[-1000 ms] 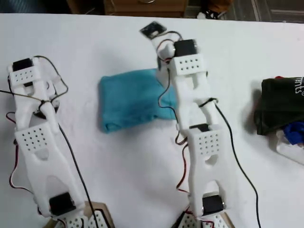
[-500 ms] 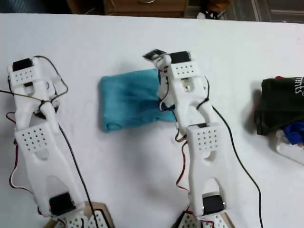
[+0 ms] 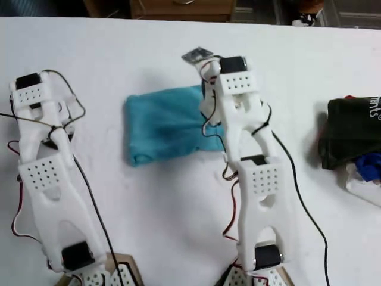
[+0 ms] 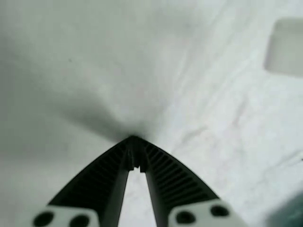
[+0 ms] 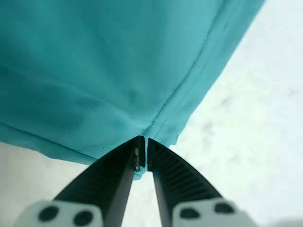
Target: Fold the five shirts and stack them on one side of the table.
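Teal shirt (image 3: 164, 125): lying folded on desk (image 3: 119, 53); likely soft, limp; best gripped at hem
Right fingers (image 5: 170, 175): clamping its hem
Left fingers (image 4: 165, 175): resting together, empty

A robotics workroom — 2 arms (image 3: 259, 185) on a white table (image 3: 119, 53); wooden cabinet (image 3: 178, 8) behind.

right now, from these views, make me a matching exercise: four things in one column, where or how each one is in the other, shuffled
Column one:
1. teal shirt
2. dark shirt
3. left hand
4. right hand

Column two:
a. shut, over bare table
b. at the right side of the table
c. shut on the hem of the teal shirt
d. folded, lying mid-table

Pairs: 1-d, 2-b, 3-a, 4-c
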### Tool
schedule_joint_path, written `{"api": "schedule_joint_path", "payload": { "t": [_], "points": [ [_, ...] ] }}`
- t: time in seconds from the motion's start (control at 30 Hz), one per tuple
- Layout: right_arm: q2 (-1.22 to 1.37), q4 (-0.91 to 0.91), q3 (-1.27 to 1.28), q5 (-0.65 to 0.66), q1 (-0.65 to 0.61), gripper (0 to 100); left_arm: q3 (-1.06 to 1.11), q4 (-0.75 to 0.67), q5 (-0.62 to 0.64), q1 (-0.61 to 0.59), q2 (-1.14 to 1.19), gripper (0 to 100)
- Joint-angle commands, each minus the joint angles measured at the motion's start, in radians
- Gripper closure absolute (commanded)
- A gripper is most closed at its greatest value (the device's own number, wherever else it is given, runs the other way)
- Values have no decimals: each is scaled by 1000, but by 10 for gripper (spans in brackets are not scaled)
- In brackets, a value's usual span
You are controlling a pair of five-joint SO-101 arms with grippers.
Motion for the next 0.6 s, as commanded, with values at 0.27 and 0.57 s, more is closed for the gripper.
{"api": "schedule_joint_path", "payload": {
  "t": [0.27, 0.57],
  "points": [
    [-223, 12, 302, -258, 41, 656, 4, -6, 11, 60, -2, 975],
    [-202, -157, 264, -285, -33, 660, 5, -6, 11, 61, -2, 975]
  ]
}}
